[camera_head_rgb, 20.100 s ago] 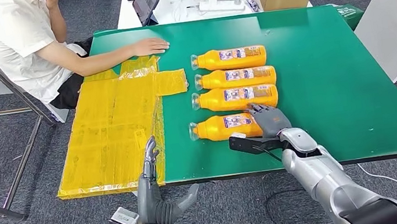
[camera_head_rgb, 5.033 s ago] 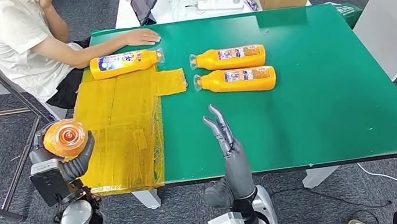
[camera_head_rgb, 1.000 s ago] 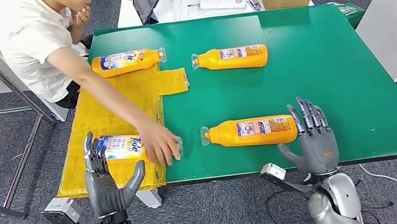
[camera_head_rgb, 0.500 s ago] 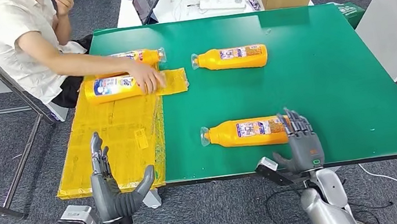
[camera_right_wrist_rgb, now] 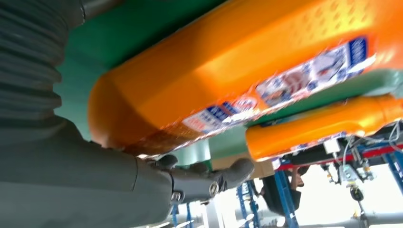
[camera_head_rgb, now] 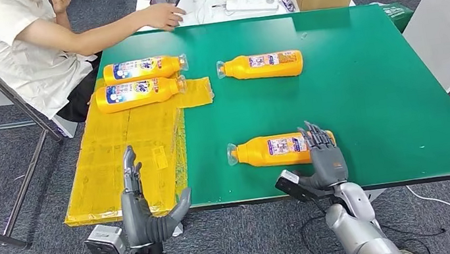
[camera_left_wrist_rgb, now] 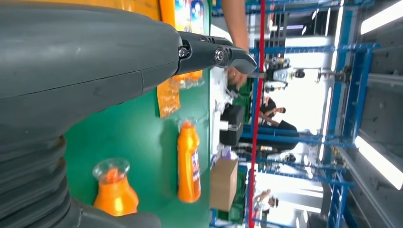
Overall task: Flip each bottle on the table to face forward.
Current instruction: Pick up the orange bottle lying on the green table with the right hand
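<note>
The right hand (camera_head_rgb: pixel 324 158) rests with spread fingers on the near bottle (camera_head_rgb: pixel 272 150) base at 5 o'clock; the left hand (camera_head_rgb: pixel 144 208) is open, holding nothing.

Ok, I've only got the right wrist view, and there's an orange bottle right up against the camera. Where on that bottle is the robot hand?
Observer: In the head view, the right robot hand has its fingers laid over the base end of the nearest bottle. It does not grip.
Operator: And the other hand?
Observer: The left robot hand is at the near edge of the yellow sheet, fingers apart, holding nothing.
Operator: Other bottles?
Observer: Two bottles lie at the sheet's far end. A fourth bottle lies on the green table.
</note>
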Robot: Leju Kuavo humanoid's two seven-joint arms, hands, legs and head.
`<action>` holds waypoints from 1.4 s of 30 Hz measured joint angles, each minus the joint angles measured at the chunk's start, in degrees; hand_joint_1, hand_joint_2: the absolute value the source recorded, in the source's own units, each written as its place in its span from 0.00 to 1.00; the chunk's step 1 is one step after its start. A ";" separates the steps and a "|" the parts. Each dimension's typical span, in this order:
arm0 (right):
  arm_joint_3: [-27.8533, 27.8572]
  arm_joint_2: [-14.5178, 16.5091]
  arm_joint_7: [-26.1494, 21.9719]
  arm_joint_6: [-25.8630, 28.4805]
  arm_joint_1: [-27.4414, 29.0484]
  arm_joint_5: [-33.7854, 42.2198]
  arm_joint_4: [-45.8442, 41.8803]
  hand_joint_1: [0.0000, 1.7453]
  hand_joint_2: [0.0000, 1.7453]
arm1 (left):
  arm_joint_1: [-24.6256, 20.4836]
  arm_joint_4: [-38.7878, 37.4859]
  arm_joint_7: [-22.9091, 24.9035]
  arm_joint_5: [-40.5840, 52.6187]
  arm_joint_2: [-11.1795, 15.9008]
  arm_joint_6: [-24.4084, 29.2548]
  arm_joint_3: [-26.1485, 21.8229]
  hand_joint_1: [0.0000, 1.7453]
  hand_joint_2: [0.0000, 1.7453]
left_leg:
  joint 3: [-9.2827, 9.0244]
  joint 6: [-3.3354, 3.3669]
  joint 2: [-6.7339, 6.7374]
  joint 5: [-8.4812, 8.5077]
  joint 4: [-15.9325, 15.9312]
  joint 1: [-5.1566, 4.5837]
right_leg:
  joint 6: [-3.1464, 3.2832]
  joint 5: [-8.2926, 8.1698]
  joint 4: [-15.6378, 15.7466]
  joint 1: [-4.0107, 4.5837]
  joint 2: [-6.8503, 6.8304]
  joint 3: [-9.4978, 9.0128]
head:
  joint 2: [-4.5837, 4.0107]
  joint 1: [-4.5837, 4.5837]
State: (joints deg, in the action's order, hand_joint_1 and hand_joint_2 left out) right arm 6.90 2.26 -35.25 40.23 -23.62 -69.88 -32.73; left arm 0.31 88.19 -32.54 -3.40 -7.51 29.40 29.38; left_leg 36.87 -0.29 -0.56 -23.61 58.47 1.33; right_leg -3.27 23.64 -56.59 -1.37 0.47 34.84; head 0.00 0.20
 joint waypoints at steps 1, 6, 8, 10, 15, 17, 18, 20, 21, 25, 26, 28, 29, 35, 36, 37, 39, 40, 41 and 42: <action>-0.52 0.02 0.31 0.02 -0.57 -0.27 1.02 0.00 1.00 | -0.28 -0.27 0.19 -0.22 -0.08 -0.11 0.24 0.00 1.00 | -0.01 0.00 0.00 0.00 0.00 0.00 | 0.00 0.00 0.00 0.00 0.00 0.00 | 0.00 0.01; -3.08 0.05 1.70 0.08 -2.62 -1.18 4.48 0.00 1.00 | -1.46 -1.44 0.86 -0.93 -0.32 -0.61 1.19 0.00 1.00 | -0.08 0.00 0.04 0.00 0.00 0.00 | 0.01 -0.01 0.00 0.00 0.02 -0.02 | 0.00 -0.01; -3.73 0.04 1.83 0.08 -3.02 -1.12 5.16 0.00 1.00 | -1.60 -1.78 0.96 -1.08 -0.37 -0.63 1.41 0.00 1.00 | -0.08 0.00 0.04 0.00 0.00 0.00 | 0.01 -0.01 0.00 0.00 0.02 -0.03 | 0.00 0.00; -4.32 0.00 2.05 0.08 -3.21 -1.05 5.48 0.00 1.00 | -1.65 -2.02 1.05 -1.20 -0.38 -0.66 1.49 0.00 1.00 | -0.09 0.00 0.04 0.00 0.00 0.01 | 0.01 -0.01 0.00 0.00 0.02 -0.03 | 0.00 0.00; -5.90 -0.29 3.96 -0.10 -3.94 -0.46 6.25 0.00 1.00 | -1.98 -2.67 1.98 -2.26 -0.40 -1.32 1.68 0.00 1.00 | -0.10 0.00 0.04 0.00 0.00 0.00 | 0.01 -0.01 0.00 0.00 0.03 -0.04 | 0.00 0.01; -6.47 -0.44 6.40 -0.82 -4.70 0.09 7.04 0.00 1.00 | -2.19 -3.02 2.62 -3.09 -0.48 -1.74 1.91 0.00 1.00 | -0.12 0.00 0.04 0.00 0.00 0.00 | 0.01 -0.02 0.00 0.00 0.03 -0.06 | 0.00 0.00; -6.73 -0.50 8.00 -1.32 -5.15 0.21 7.44 0.00 1.00 | -2.29 -3.19 2.98 -3.45 -0.55 -1.94 2.09 0.00 1.00 | -0.13 0.00 0.05 0.00 0.00 0.00 | 0.01 -0.02 0.00 0.00 0.03 -0.07 | 0.00 0.00; -7.28 -0.63 11.54 -2.62 -6.13 -0.03 8.11 0.00 1.00 | -2.48 -3.46 3.75 -4.14 -0.67 -2.49 2.51 0.00 1.00 | -0.20 0.00 0.05 0.00 0.00 0.00 | 0.01 -0.02 0.00 0.00 0.02 -0.14 | 0.00 -0.01; -7.63 -0.72 13.52 -3.75 -6.72 -0.22 8.38 0.00 1.00 | -2.56 -3.56 4.28 -4.48 -0.69 -2.81 2.75 0.00 1.00 | -0.25 0.00 0.05 0.00 0.00 0.00 | 0.00 -0.01 0.01 0.00 0.02 -0.19 | 0.00 -0.01; -9.16 -1.42 20.02 -9.60 -9.18 -0.84 9.06 0.00 1.00 | -2.65 -3.67 6.54 -5.54 -0.66 -3.83 3.31 0.00 1.00 | -0.47 0.01 0.03 -0.01 0.00 -0.01 | 0.00 -0.01 0.02 0.00 0.02 -0.41 | 0.00 0.01; -9.56 -1.61 20.94 -10.55 -9.56 -1.05 9.09 0.00 1.00 | -2.64 -3.67 6.86 -5.63 -0.62 -3.94 3.35 0.00 1.00 | -0.51 0.01 0.02 0.00 0.00 -0.01 | 0.00 -0.01 0.03 0.00 0.01 -0.47 | 0.00 0.01; -10.24 -1.92 22.05 -11.72 -10.09 -1.36 9.12 0.00 1.00 | -2.63 -3.67 7.16 -5.80 -0.54 -4.15 3.37 0.00 1.00 | -0.57 0.02 0.01 0.00 0.00 -0.01 | 0.00 -0.01 0.03 -0.01 0.01 -0.55 | 0.00 -0.01; -10.52 -2.03 22.35 -12.07 -10.26 -1.46 9.12 0.00 1.00 | -2.62 -3.67 7.24 -5.88 -0.52 -4.24 3.37 0.00 1.00 | -0.60 0.02 0.00 0.01 0.00 -0.01 | 0.00 -0.01 0.03 -0.01 0.01 -0.58 | 0.00 -0.01; -11.79 -2.45 23.25 -12.72 -10.56 -1.64 9.19 0.43 1.00 | -2.62 -3.69 7.81 -5.98 -0.49 -5.07 3.38 0.00 1.00 | -0.66 0.03 0.01 0.02 0.00 -0.01 | 0.00 -0.01 0.03 0.00 0.01 -0.65 | 0.00 0.00; -12.06 -2.53 23.36 -13.02 -10.61 -1.65 9.19 0.68 1.00 | -2.62 -3.69 8.04 -6.01 -0.49 -5.37 3.38 0.00 1.00 | -0.66 0.03 0.01 0.02 0.00 -0.01 | 0.00 -0.01 0.03 0.00 0.01 -0.65 | 0.00 0.00; -12.34 -2.62 23.41 -13.40 -10.66 -1.63 9.18 0.92 1.00 | -2.62 -3.69 8.29 -6.04 -0.49 -5.66 3.39 0.00 1.00 | -0.67 0.03 0.01 0.02 0.00 -0.01 | 0.00 -0.01 0.03 0.00 0.01 -0.66 | 0.00 0.00; -12.82 -2.80 23.35 -14.41 -10.73 -1.40 9.17 0.99 1.00 | -2.62 -3.68 8.73 -6.11 -0.49 -6.15 3.39 0.00 1.00 | -0.67 0.03 0.01 0.02 0.00 -0.01 | 0.00 -0.01 0.03 0.00 0.01 -0.66 | 0.00 0.01; -13.08 -2.89 23.17 -14.93 -10.75 -1.10 9.17 0.99 1.00 | -2.63 -3.67 8.91 -6.13 -0.49 -6.38 3.38 0.00 1.00 | -0.68 0.03 0.01 0.02 0.00 -0.01 | 0.00 -0.01 0.03 0.00 0.01 -0.66 | 0.00 0.01; -13.31 -2.98 22.83 -15.47 -10.77 -0.63 9.17 0.99 1.00 | -2.63 -3.67 9.05 -6.13 -0.49 -6.57 3.37 0.00 1.00 | -0.69 0.03 0.00 0.02 0.00 -0.01 | 0.00 -0.01 0.03 0.00 0.01 -0.67 | 0.00 0.01; -13.49 -3.09 22.36 -15.96 -10.78 -0.04 9.16 1.00 1.00 | -2.63 -3.66 9.18 -6.10 -0.49 -6.81 3.36 0.00 1.00 | -0.70 0.03 0.00 0.02 0.00 -0.01 | 0.00 -0.01 0.03 0.00 0.00 -0.68 | 0.00 0.01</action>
State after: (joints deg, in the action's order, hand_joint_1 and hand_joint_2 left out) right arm -6.59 -0.84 -12.90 24.27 -34.40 -69.92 -23.58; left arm -2.32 84.53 -23.37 -9.51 -8.00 22.59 32.74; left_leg 36.17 -0.26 -0.57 -23.60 58.48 1.32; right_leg -3.27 23.63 -56.56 -1.37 0.47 34.16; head 0.00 0.21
